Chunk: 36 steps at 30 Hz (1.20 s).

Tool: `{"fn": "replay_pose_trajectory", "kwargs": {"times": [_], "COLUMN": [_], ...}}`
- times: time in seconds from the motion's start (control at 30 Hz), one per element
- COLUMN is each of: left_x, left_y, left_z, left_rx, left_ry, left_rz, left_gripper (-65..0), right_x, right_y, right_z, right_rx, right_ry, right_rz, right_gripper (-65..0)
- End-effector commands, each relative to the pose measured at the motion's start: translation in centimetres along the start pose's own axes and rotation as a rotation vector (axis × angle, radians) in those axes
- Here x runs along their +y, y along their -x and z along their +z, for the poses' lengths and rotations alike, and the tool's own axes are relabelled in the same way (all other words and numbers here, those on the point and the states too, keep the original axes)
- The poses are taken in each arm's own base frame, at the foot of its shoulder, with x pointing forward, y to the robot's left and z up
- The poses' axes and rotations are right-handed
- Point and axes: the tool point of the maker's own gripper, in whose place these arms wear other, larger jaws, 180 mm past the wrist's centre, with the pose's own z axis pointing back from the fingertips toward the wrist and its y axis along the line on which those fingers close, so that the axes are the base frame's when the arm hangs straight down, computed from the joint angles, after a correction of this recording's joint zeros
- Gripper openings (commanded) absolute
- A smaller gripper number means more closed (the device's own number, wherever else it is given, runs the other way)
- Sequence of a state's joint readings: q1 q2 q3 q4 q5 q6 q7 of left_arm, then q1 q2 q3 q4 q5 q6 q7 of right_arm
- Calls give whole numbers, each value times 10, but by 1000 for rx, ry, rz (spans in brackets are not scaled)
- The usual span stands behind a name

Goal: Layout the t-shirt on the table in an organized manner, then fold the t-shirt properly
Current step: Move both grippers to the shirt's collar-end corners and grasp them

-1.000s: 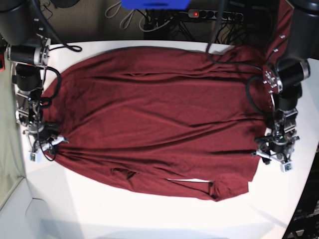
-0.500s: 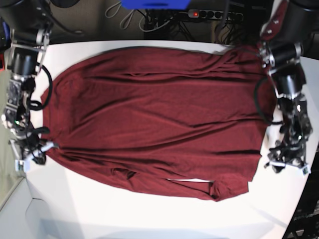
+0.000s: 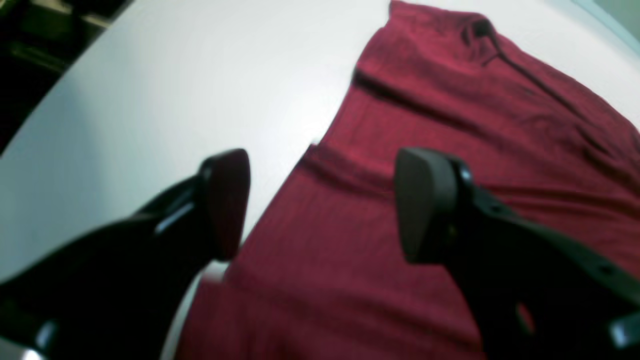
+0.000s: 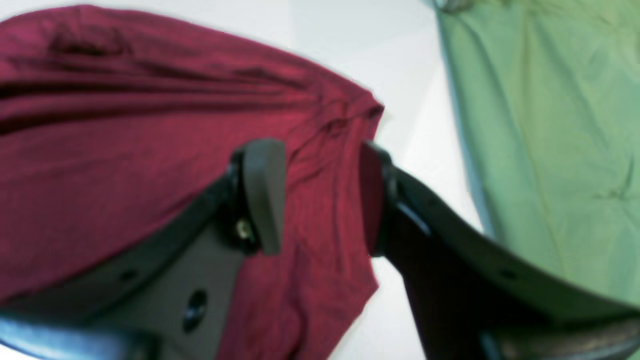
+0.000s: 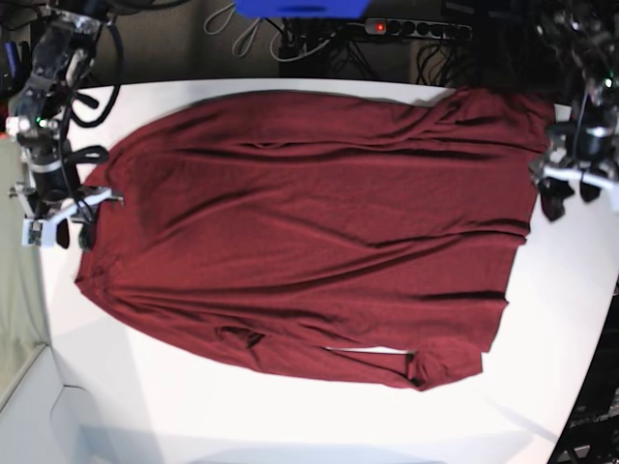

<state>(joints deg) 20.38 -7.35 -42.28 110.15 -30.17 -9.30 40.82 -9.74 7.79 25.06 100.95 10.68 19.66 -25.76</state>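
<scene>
Lying flat betw both open grippers, t-shirt [image 5: 309, 232] touching neither.

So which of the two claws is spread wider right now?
The left gripper: its jaws stand far apart over the t-shirt edge; the right gripper's gap is narrower.

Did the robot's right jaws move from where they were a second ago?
Yes. In the base view the right gripper has climbed along the t-shirt edge toward the table's far side, and its jaws now stand open.
</scene>
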Motion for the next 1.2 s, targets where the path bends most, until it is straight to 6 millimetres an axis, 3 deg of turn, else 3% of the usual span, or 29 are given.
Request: {"fn": "replay_pose_trajectory", "kwargs": {"times": [0.0,0.2,0.37,0.5,0.73,1.0,1.1,1.17], "left_x": [10,35,66,78,72,71,63,64], "left_y": [1,68,100,104,96,126,136,145], "left_z": [15,56,61,49,29,13,8,6], "left_rx": [-4,206,288,268,247,328,355,376], "left_ry": [-26,-28,-77,-97,-97,-62,-34,-32], "left_rz": [-17,-138,-187,-166,-193,-210,-210,-195], "left_gripper": [-195,-182,-182,-183,-183,-188,-248,-329], "right_x": [1,15,19,19,18,4,0,-1], "right_y": [-15,2,13,20,27,27,27,27], "right_z": [7,26,30,34,37,41,42,42], "right_rx": [-55,-31,-4,13,30,31,30,30], "right_ry": [-5,-16,-18,-19,-18,19,31,32], "right_rz": [14,-11,-28,-26,-24,-26,-27,-28], "right_gripper": [-394,-395,-397,-398,-398,-398,-398,-398]}}
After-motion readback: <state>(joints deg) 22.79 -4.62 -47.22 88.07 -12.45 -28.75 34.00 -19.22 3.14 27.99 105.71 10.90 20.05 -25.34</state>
